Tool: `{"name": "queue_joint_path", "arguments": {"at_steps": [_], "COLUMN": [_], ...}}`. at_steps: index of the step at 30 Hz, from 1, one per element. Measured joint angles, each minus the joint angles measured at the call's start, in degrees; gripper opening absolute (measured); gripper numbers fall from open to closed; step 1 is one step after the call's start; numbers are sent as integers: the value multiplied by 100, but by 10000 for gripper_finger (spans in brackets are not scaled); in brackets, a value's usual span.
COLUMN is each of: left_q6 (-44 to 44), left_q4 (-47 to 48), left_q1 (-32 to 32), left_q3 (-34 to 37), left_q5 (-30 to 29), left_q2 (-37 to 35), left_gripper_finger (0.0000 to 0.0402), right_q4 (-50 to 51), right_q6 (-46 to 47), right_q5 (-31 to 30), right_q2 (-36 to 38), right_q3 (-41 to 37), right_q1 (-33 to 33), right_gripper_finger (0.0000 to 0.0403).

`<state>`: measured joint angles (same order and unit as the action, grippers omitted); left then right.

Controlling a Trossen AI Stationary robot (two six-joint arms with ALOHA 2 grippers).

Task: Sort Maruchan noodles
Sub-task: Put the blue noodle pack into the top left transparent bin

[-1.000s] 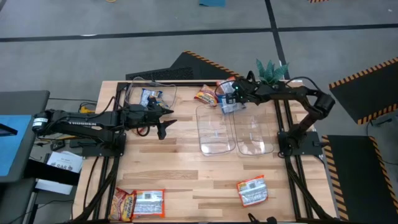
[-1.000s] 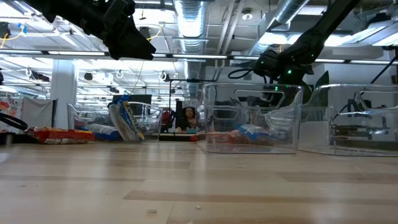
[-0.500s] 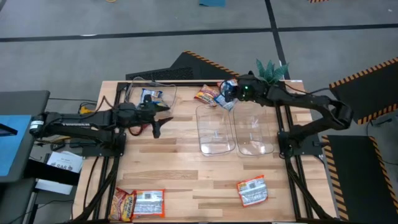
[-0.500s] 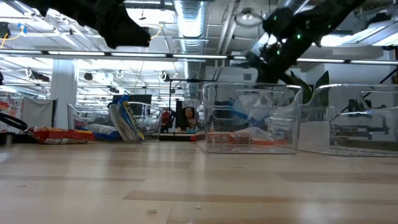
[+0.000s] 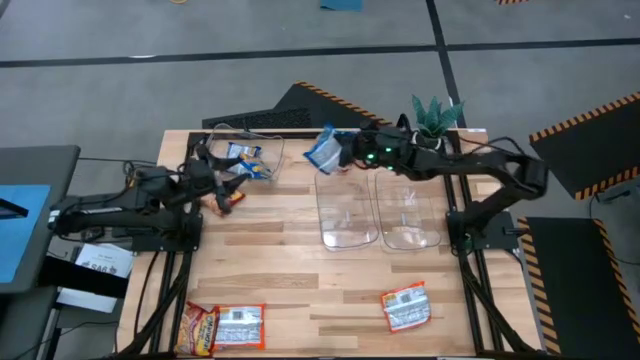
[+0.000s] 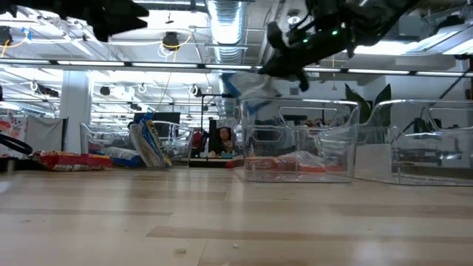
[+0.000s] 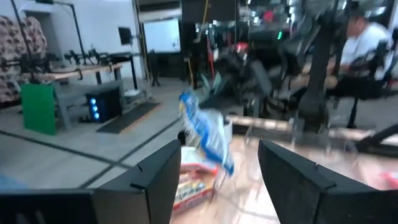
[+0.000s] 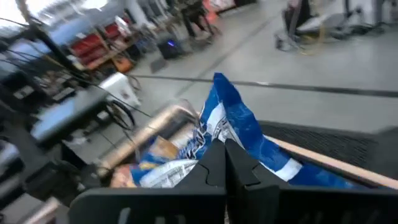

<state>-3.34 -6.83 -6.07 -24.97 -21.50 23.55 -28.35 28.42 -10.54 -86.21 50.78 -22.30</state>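
Observation:
My right gripper (image 5: 346, 155) is shut on a blue-and-white noodle packet (image 5: 322, 150) and holds it in the air over the table's far side, left of the two middle bins. The same packet (image 7: 205, 134) shows ahead in the left wrist view. My left gripper (image 5: 222, 178) stands open and empty, raised at the table's left near the far-left bin (image 5: 240, 152), where another blue packet lies. More packets lie flat on the table: an orange one (image 5: 407, 306) near the front right, and a red-and-yellow one and an orange one (image 5: 220, 326) at the front left. My right gripper pinches the blue-and-white packet by one edge (image 8: 219, 144) between its two shut fingers. The fingers lie about level and come from the table's right side. The packet is lifted clear of the table and sticks out ahead of the fingertips toward the table's left.
Two clear bins (image 5: 347, 212) (image 5: 408, 212) stand side by side at the table's middle. An orange packet (image 7: 193, 180) lies on the table below the held one. A small green plant (image 5: 436, 113) stands at the far right edge.
My right gripper has risen and swung toward the table's left, tipping from pointing down to about level. It carried the blue-and-white packet up, clear of the middle bin's far end. My left gripper, still open, has drawn back toward the table's left edge and gone up.

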Motion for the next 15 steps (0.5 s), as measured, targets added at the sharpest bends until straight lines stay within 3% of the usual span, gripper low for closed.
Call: {"name": "queue_joint_path", "arguments": {"at_steps": [5,15], "left_q6": [95,158], "left_q4": [123,192], "left_q1": [2,6], "left_q3": [0,0], "left_q5": [287,302], "left_q2": [-236,-181], "left_gripper_finger": [204,204], "right_q4": [-672,-765], "right_q6": [-4,-28], "right_q5": [302,468], "right_q2": [-1156,-3196], "right_q3": [881,3426], "right_q1": [133,133], "right_gripper_finger": [7,7]}}
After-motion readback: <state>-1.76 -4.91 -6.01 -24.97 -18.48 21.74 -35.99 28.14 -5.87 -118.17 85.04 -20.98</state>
